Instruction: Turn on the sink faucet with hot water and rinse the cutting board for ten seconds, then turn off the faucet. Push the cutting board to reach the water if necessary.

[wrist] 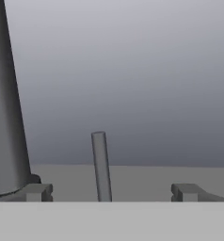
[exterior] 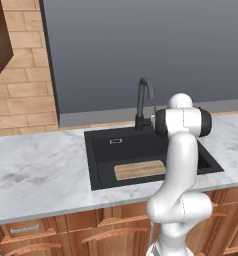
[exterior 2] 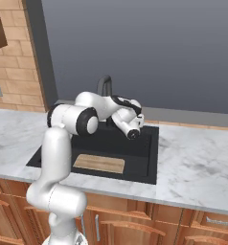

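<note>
just ahead, the lever [wrist: 100,164] stands between the spread fingers [wrist: 37,192] (untouched).

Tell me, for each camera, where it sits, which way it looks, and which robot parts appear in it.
Left base view: behind the arm's left, looking forward and down at the sink and cutting board; the white arm rises at lower right.
Right base view: behind the arm's right, same sink; the arm rises at lower left and bends toward the sink faucet.
Hand view: on the hand, looking along the open end effector at the faucet's lever.
Both base views share sink, board and faucet.
</note>
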